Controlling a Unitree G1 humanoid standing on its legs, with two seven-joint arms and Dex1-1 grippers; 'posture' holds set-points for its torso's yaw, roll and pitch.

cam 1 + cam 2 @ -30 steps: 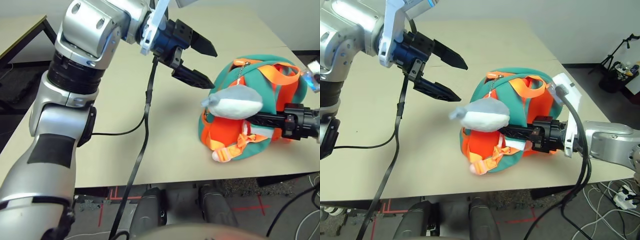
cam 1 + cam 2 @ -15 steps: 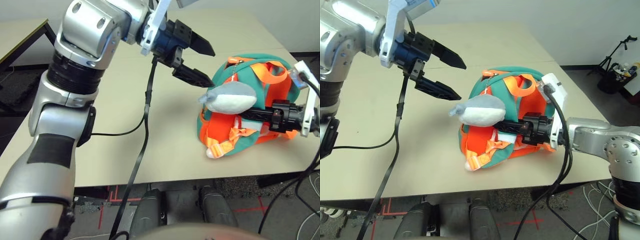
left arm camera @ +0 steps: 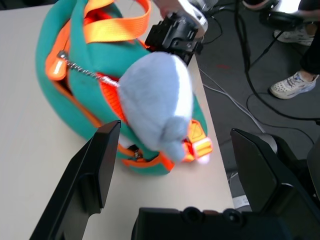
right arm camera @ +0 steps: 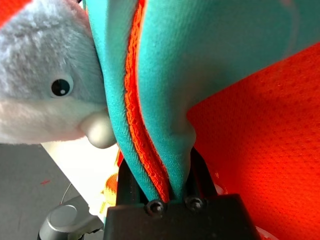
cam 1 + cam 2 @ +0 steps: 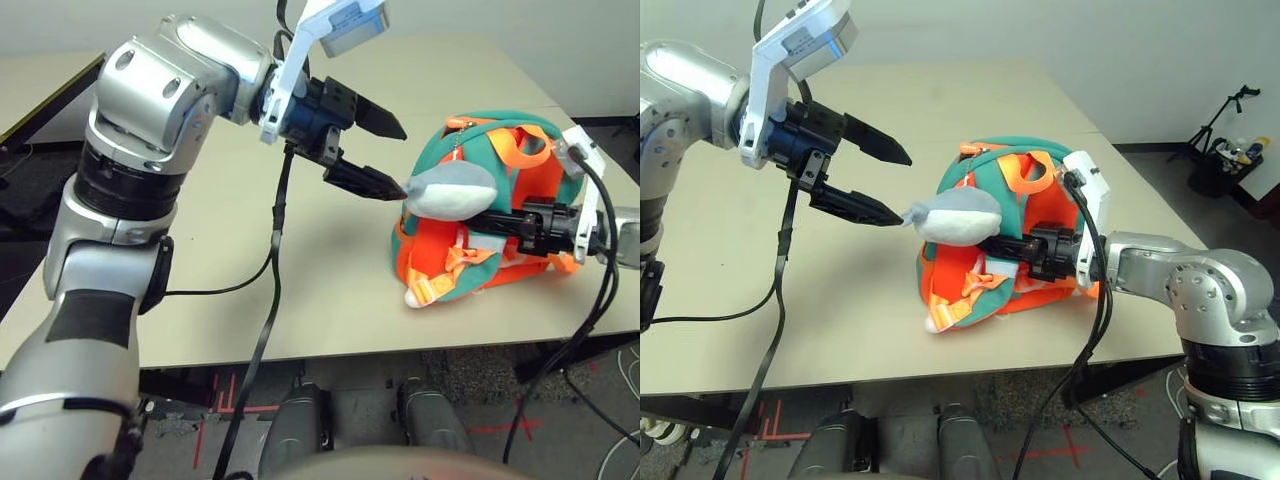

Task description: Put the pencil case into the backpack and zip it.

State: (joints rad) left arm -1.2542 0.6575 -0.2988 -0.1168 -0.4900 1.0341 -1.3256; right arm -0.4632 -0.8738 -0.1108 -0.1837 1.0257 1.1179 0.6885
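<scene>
Left eye view: My left claw (image 5: 392, 158) is spread wide and empty, its lower tip close by the tail end of the plush whale (image 5: 451, 192). The backpack (image 5: 480, 268) lies on the table (image 5: 330, 300), with my right claw reaching in over it from my right side.
Right eye view: My right claw (image 5: 992, 243) presses into the backpack beside the whale. An orange strap (image 5: 960, 302) trails toward the table's near edge; dark cables hang from both my arms.
Left wrist view: My two fingers stand well apart with nothing between them. A chain (image 3: 90, 71) runs from the orange zipper pull (image 3: 57, 68) to the whale. A shoe (image 3: 295, 85) is on the floor beyond the table.
Right wrist view: I am pinching a fold of teal cloth with orange trim.
Pencil case: I cannot make it out; it may be inside the backpack already, but I cannot confirm that.
Progress: If it is in, I judge that zipping remains, with my right claw steadying the cloth.
In the way: The whale and its chain could get between my left claw and the zipper.
</scene>
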